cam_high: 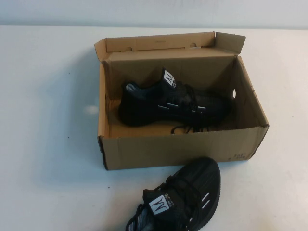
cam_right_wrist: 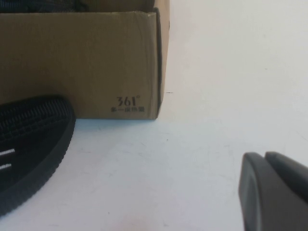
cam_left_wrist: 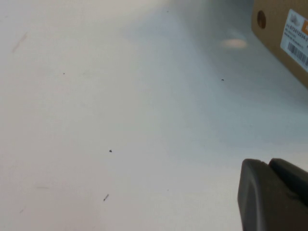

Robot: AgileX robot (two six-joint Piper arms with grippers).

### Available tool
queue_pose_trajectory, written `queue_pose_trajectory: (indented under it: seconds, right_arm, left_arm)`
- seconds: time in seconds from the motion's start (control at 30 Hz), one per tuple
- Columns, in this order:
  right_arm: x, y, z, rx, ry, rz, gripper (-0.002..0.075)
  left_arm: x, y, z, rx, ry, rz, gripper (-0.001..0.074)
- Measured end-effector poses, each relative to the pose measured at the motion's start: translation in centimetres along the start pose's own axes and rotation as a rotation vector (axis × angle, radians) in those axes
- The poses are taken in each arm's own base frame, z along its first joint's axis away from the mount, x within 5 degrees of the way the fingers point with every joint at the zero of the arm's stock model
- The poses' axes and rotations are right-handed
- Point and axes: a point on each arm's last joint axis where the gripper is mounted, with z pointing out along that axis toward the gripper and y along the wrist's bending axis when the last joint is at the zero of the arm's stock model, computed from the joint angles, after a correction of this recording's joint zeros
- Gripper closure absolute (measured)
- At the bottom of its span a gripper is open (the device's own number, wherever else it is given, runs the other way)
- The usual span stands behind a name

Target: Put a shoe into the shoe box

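Brown cardboard shoe box [cam_high: 178, 151] already holds one shoe [cam_high: 168, 103]; twin sneaker [cam_high: 180, 202] remains on counter [cam_high: 48, 120]. My left gripper [cam_left_wrist: 274, 197] and right gripper [cam_right_wrist: 274, 192] are closed, empty, parked.

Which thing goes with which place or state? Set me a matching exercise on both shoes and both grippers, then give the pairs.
Things:
1. far shoe
2. near shoe
3. left gripper
4. right gripper

Places or states:
a. shut, low over the table near the box corner printed 361
b. lying inside the shoe box
c. shut, over bare table beside the box's labelled end wall
d. on the table in front of the box, outside it

Pairs: 1-b, 2-d, 3-c, 4-a
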Motion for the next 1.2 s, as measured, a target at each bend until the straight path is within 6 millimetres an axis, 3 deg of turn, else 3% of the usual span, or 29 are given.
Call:
queue_pose_trajectory:
  seconds: [1.2]
  right_arm:
    - [-0.07,0.03,0.00,-0.003,-0.008,0.014,0.0742]
  left_arm:
    - [-0.49,0.09,0.00,-0.011,-0.057,0.039,0.0736]
